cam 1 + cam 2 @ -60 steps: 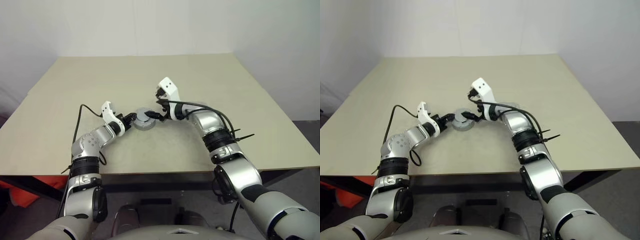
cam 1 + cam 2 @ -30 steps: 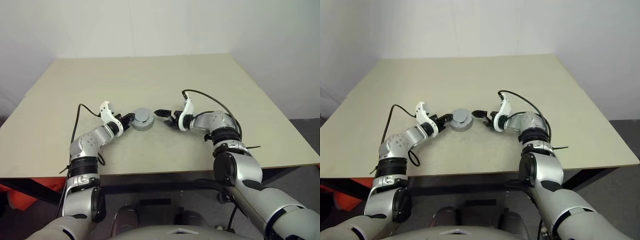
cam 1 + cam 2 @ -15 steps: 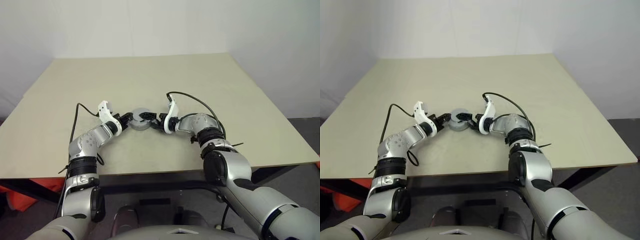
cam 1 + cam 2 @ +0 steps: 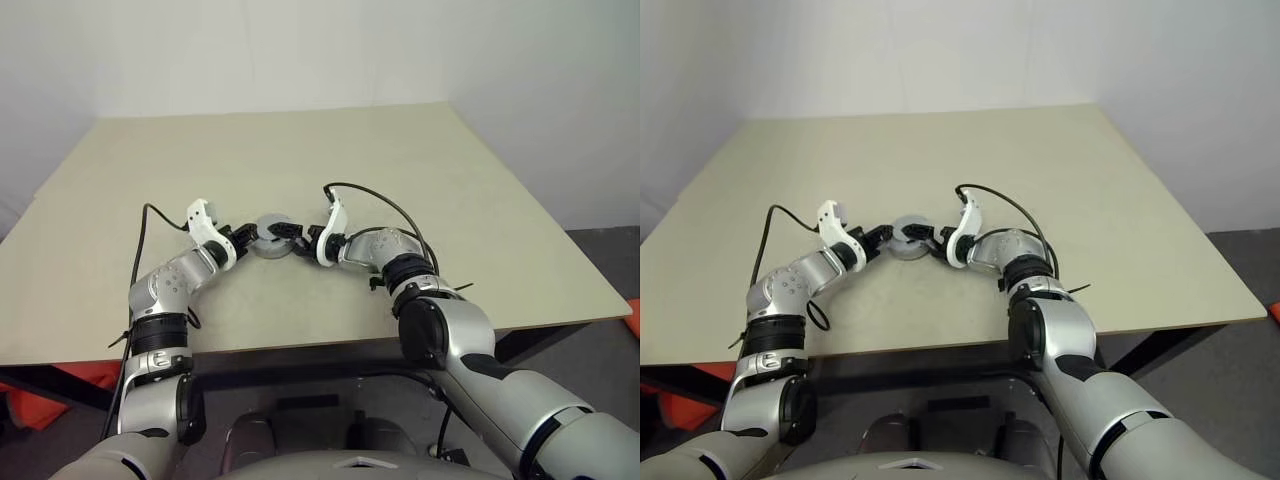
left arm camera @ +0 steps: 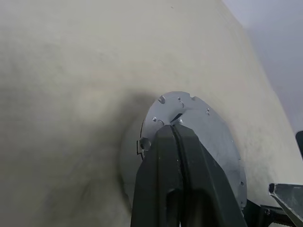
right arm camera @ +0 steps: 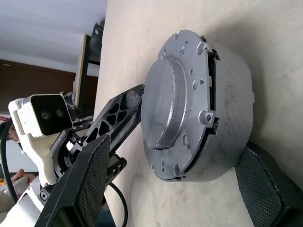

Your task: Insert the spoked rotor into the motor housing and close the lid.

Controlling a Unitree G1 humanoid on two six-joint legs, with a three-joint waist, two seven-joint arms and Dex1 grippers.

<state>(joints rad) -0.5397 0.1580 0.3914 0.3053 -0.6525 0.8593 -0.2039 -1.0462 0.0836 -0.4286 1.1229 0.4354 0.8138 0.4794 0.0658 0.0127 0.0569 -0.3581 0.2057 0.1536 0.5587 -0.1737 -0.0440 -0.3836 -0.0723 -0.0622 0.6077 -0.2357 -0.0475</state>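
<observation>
Right gripper (image 6: 189, 189): jaws apart, flanking motor housing (image 6: 232, 127). Left gripper (image 5: 176, 135): closed, tip on lid (image 6: 173, 106) atop housing. Step: lid closing; next, likely close right gripper on housing.

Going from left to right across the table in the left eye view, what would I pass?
Left gripper → lid sitting on the motor housing → right gripper, with bare table beyond.
</observation>
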